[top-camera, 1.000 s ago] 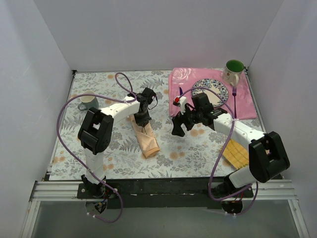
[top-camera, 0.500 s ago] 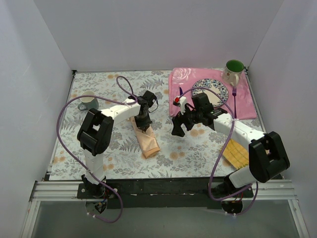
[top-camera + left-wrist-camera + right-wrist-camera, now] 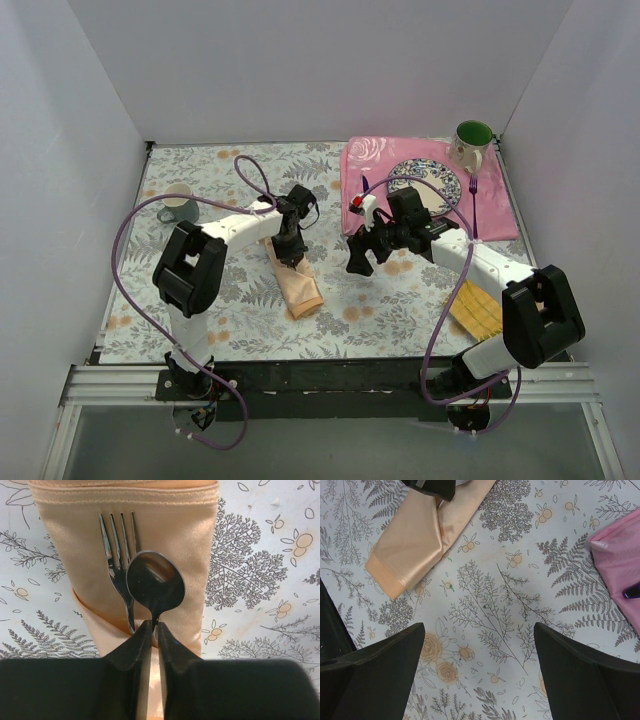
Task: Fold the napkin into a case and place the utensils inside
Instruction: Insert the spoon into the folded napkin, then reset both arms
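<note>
- Spoon (image 3: 155, 582) pinched at its handle by left gripper (image 3: 155, 630), bowl forward along long axis of case (image 3: 190, 555) directly beneath, touching fork (image 3: 117, 555).
- Right gripper (image 3: 479, 630) wide open, empty, well apart; left arm nearer.

The widest open lane on the table (image 3: 370, 300) runs from centre to 6 o'clock — bare cloth between the case (image 3: 303, 292) and the right gripper (image 3: 479, 626), whose fingers stand spread above it. At 9 o'clock of centre the left gripper (image 3: 155, 626), pinched on a spoon (image 3: 155, 582), hangs low over the case and bars it from above. A grey mug (image 3: 178, 205) sits at 10 o'clock. The pink placemat (image 3: 370, 160) with plate (image 3: 425, 180), green mug (image 3: 470, 143) and purple fork (image 3: 473, 192) fills 1 to 2 o'clock, and a yellow mat (image 3: 478, 310) lies at 4. From 11 to 12 the cloth is bare — a purple cable (image 3: 250, 170) loops over it.
</note>
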